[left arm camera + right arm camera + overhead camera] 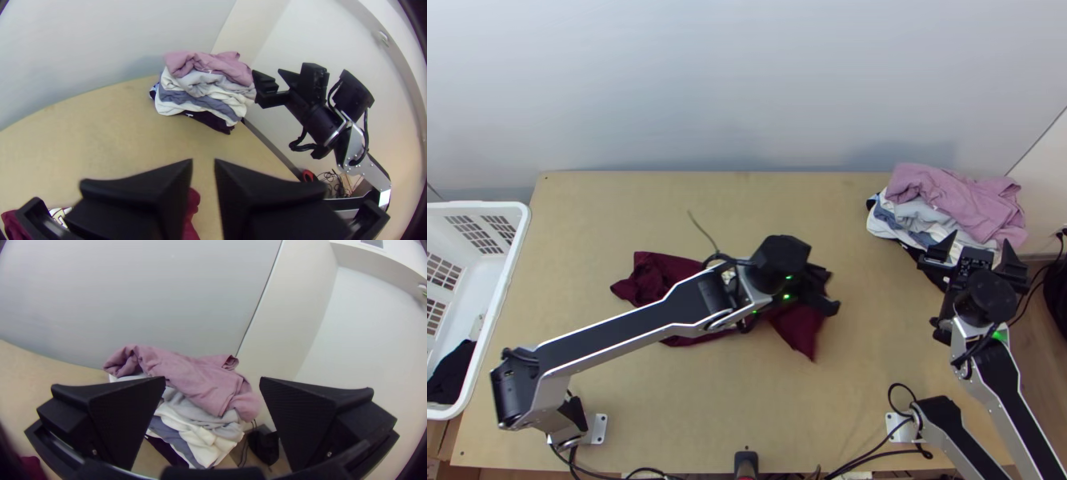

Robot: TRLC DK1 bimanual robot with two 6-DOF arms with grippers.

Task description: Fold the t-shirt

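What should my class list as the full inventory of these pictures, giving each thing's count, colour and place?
Bunched cloth T-shirt: one, maroon, mid-table, partly beneath the left arm
Stacked cloth garments: several, mauve-pink, grey, white, blue-grey and dark, table's far right corner
Slatted plastic laundry basket: one, white, left of the table
Crumpled cloth: one visible bundle, dark, inside the basket
Flat wooden table: one, light brown, centre
Thin cables: several, black, near edge
Arms: two, silver-grey and black, left and right
Grippers: two, black; left gripper above the T-shirt, right gripper near the garments
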